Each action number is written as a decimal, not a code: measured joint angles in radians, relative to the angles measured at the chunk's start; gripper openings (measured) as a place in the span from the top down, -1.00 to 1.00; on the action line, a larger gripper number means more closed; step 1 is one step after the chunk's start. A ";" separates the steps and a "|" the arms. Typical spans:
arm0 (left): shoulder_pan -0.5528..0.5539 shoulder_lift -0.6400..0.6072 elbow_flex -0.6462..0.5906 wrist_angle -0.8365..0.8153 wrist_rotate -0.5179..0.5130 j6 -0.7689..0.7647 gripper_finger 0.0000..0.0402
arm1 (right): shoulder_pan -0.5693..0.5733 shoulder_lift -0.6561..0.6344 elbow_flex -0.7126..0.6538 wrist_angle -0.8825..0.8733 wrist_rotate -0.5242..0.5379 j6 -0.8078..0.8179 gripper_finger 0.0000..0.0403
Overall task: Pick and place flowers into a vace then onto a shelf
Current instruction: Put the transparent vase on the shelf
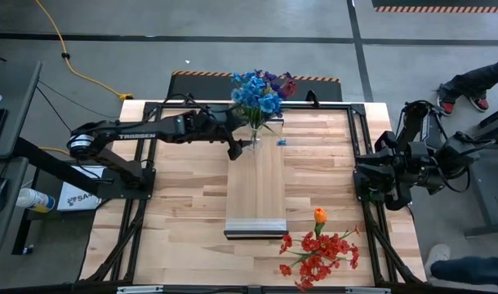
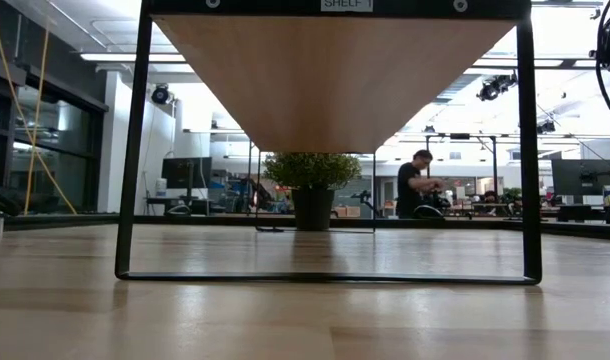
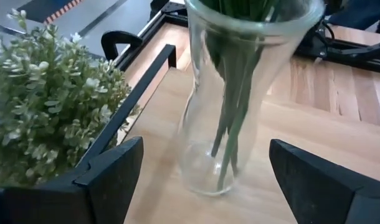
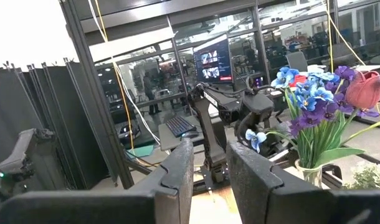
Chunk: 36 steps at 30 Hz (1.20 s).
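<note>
A clear, glossy glass vase (image 3: 240,93) holds thin green plastic-looking stems. It stands on the shelf (image 1: 255,184), a smooth pale wood board with a dull metallic end edge. The tabletop (image 1: 192,212) is striped butcher-block wood with a soft sheen. The left gripper's fingers (image 3: 112,174) look like matt black plastic.
</note>
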 joint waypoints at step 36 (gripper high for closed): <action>-0.538 -0.436 -0.001 -0.417 -0.133 -0.258 -0.89 | 0.035 0.002 0.000 -0.194 -0.009 0.274 0.57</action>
